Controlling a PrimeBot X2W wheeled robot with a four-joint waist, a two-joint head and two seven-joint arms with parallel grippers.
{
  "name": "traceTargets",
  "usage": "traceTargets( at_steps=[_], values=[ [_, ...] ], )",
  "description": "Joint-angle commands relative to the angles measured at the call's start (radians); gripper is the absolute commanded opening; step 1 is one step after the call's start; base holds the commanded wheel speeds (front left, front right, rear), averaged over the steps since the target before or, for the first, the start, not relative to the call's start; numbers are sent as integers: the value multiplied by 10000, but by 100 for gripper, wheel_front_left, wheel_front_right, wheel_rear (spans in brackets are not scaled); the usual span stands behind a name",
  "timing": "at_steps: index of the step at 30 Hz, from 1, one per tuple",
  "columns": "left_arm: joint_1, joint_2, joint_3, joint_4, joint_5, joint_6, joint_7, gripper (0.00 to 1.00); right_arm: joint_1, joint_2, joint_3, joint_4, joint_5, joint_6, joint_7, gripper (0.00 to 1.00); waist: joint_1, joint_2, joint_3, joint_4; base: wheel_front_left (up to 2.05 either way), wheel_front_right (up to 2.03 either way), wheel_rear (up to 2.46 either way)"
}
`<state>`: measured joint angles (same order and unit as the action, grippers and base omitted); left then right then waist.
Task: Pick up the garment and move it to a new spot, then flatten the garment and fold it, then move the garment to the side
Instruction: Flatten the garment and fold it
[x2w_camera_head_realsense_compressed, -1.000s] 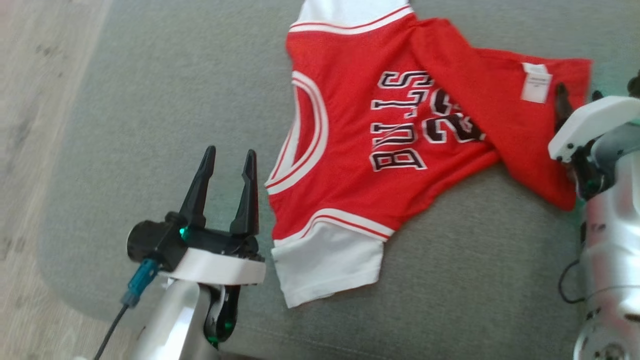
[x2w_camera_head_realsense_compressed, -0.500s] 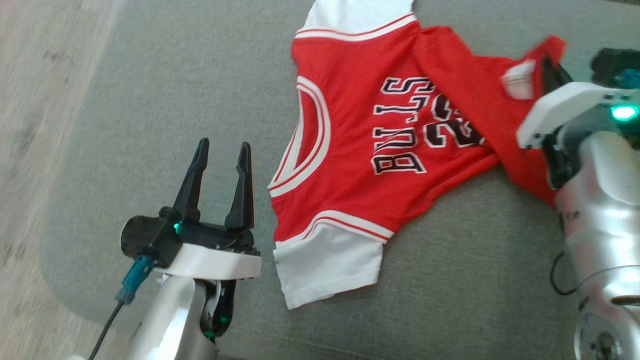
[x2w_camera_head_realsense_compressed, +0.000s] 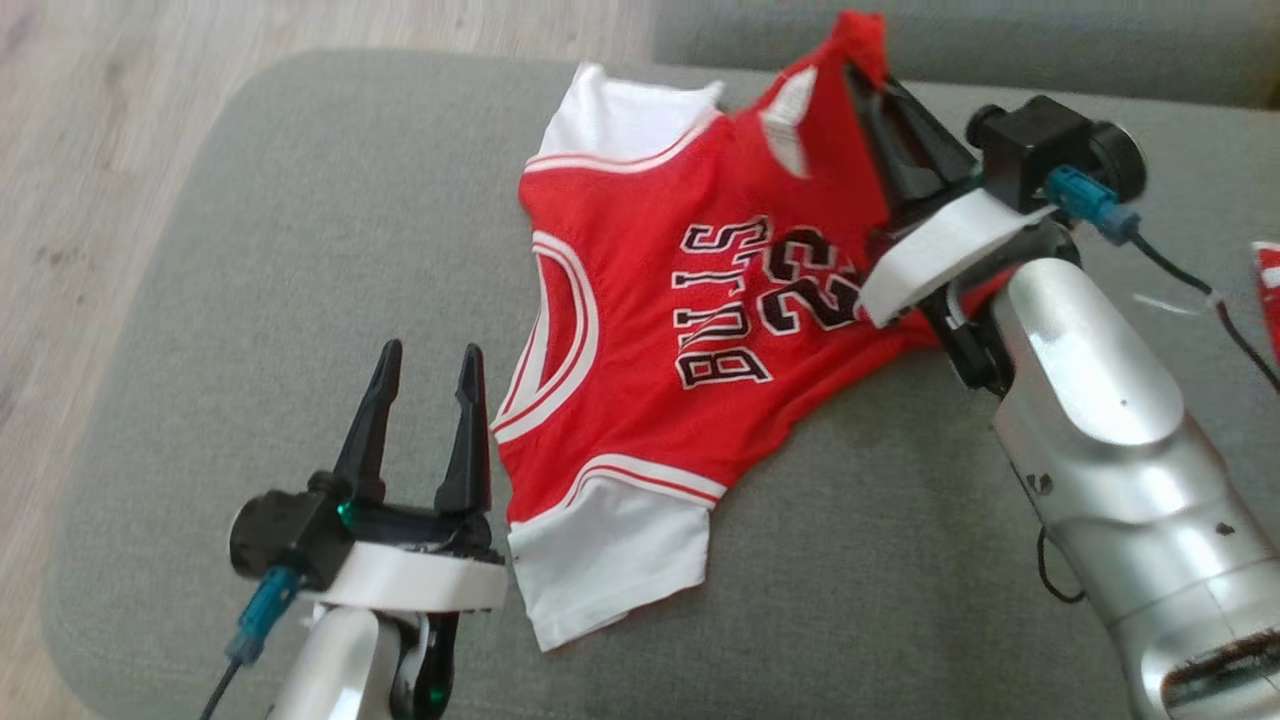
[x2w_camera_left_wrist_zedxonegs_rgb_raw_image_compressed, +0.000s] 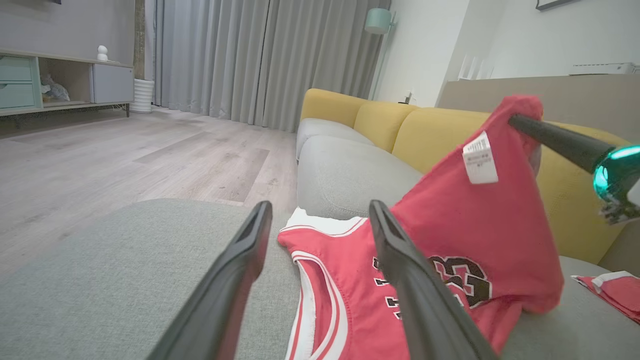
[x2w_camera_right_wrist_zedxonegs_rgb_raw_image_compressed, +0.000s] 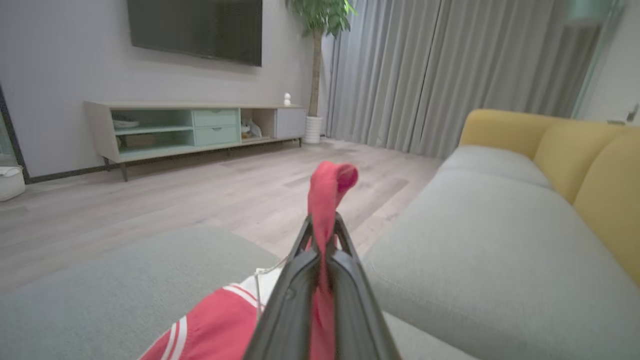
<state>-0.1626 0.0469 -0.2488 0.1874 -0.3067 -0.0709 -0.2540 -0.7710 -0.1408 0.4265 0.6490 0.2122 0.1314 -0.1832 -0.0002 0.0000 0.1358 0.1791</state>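
Our right pincer (x2w_camera_head_realsense_compressed: 868, 72) is clamped on a bunched edge of the jersey (x2w_camera_head_realsense_compressed: 650, 330), holding that part up off the cushion (x2w_camera_head_realsense_compressed: 250, 250). A white label (x2w_camera_head_realsense_compressed: 787, 120) shows on the raised cloth just beside the fingers (x2w_camera_head_realsense_compressed: 905, 140). The rest of the jersey lies on the grey cushion with its lettering facing up and one white sleeve (x2w_camera_head_realsense_compressed: 610, 560) nearest us. Our left pincer (x2w_camera_head_realsense_compressed: 428, 350) stands open, jaws apart, just beside the neckline at the jersey's left side. Beyond the cushion we see a yellow sofa back (x2w_camera_left_wrist_zedxonegs_rgb_raw_image_compressed: 380, 117).
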Motion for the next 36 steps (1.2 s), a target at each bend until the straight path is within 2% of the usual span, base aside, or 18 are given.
traceTargets(
  at_steps=[1,6,10,14,20,25,29,30,31,36],
  values=[
    [-23,34,465,-415,63,31,-78,100,-170,-57,382,-1058,212,-7,230,0,2,0,-246,-60,0,0,0],
    [144,34,439,-514,6,45,-78,100,-233,-371,200,-2130,-139,-7,910,0,2,0,-302,140,0,0,0],
    [223,34,354,-523,-135,61,-78,100,-125,-477,-743,-2690,-890,-7,1511,0,2,0,-407,507,0,0,0],
    [253,34,228,-525,-149,49,-78,100,-81,-663,-1394,-2613,-1440,-7,2012,0,2,0,-396,969,0,0,0],
    [91,34,-78,-590,-289,26,-78,100,-928,-1325,-1767,-1393,-1727,-7,2419,0,2,0,256,1893,0,0,0],
    [-224,34,-636,-573,-540,9,-78,100,-2072,-1943,-1731,244,-2158,-7,2180,0,2,0,1004,2831,0,0,0],
    [-401,34,-1005,-532,-700,65,-78,100,-2968,-1882,-1829,1652,-2327,-7,1662,0,2,0,1385,3438,0,0,0],
    [-429,34,-1074,-541,-747,88,-78,100,-3170,-1834,-1808,1993,-2445,-7,1522,27,2,0,1453,3539,0,0,0],
    [-450,34,-1140,-537,-780,101,-78,100,-3337,-1751,-1746,2358,-2506,-7,1412,100,2,0,1515,3632,0,0,0],
    [-531,34,-1245,-529,-874,209,-78,100,-3895,-1420,-1332,3991,-2442,-7,988,100,2,0,1625,3784,0,0,0]
  ],
)
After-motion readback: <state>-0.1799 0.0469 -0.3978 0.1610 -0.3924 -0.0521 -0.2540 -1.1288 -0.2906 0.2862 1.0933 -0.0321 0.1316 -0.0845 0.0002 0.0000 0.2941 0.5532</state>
